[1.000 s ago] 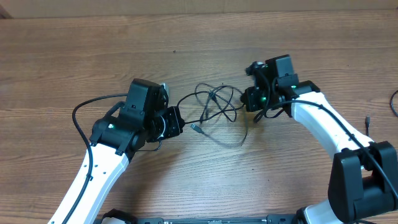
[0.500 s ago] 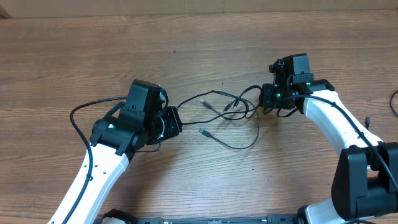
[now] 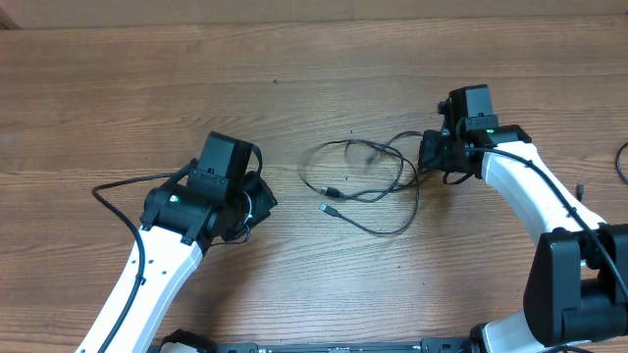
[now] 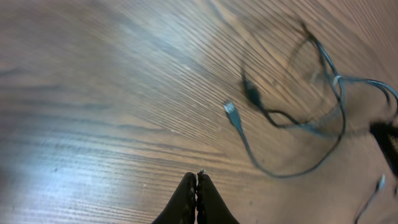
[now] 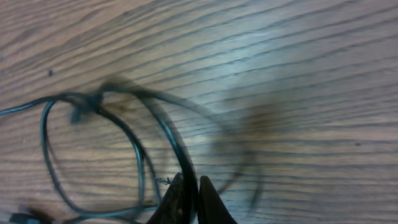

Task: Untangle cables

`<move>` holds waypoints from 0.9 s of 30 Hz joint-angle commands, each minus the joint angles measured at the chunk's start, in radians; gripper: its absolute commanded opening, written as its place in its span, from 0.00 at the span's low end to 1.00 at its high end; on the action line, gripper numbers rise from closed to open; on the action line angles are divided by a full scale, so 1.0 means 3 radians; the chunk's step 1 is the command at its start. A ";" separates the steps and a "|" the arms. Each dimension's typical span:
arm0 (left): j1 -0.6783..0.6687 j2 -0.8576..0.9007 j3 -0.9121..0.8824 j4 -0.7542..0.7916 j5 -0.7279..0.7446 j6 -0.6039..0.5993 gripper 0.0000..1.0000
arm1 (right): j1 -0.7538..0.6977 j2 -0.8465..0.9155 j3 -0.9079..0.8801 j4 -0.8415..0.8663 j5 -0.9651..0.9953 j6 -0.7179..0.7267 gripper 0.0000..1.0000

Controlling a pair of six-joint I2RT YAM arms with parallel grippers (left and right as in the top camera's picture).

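Observation:
The cables (image 3: pixel 365 184) lie in a loose loop on the wooden table between the two arms. Two small plug ends (image 3: pixel 325 208) rest near the loop's left side. My right gripper (image 3: pixel 429 157) is shut on a cable strand at the loop's right end. In the right wrist view that strand (image 5: pixel 168 137) runs in between the fingertips (image 5: pixel 190 182). My left gripper (image 3: pixel 267 201) is shut with nothing in it, a short way left of the cables. In the left wrist view its tips (image 4: pixel 196 177) meet over bare wood, and a plug (image 4: pixel 230 109) lies ahead of them.
The left arm's own thick black cable (image 3: pixel 118 184) curves out over the table at its left. Another black cord (image 3: pixel 621 162) and a small dark piece (image 3: pixel 581 188) show at the right edge. The table's far edge runs along the top.
The right gripper moved right, pulling the tangle open into a wider loop. The strand that reached the left gripper has come free, and the left gripper drew back to the left.

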 commanded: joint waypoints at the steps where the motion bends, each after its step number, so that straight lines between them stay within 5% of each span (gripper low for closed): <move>1: 0.0013 -0.0046 0.0000 -0.0121 -0.0371 -0.0707 0.04 | -0.0047 0.0025 -0.0006 -0.0005 0.0142 0.0182 0.04; 8: 0.0013 -0.0046 0.0000 -0.0139 -0.0380 -0.0587 0.13 | -0.0070 0.0025 -0.0006 -0.0001 0.0139 0.0202 0.04; 11: 0.0013 -0.0046 0.0000 -0.0137 -0.0379 -0.0385 0.17 | -0.0070 0.0025 -0.0006 0.0001 0.0142 0.0178 0.33; 14: 0.0013 -0.0046 0.0000 -0.0137 -0.0380 -0.0285 0.17 | -0.0071 0.0025 -0.0006 0.0003 0.0144 0.0179 0.38; 17: 0.0013 -0.0046 0.0000 -0.0136 -0.0379 -0.0238 0.19 | -0.0070 0.0025 -0.0006 0.0031 0.0141 0.0181 0.61; 20: 0.0013 -0.0046 0.0000 -0.0134 -0.0379 -0.0239 0.24 | -0.0070 0.0025 -0.0006 0.0060 0.0140 0.0179 0.73; 27: 0.0013 -0.0046 0.0000 -0.0112 -0.0380 -0.0239 0.46 | -0.0067 0.0025 -0.0006 0.0065 -0.0078 0.0142 0.76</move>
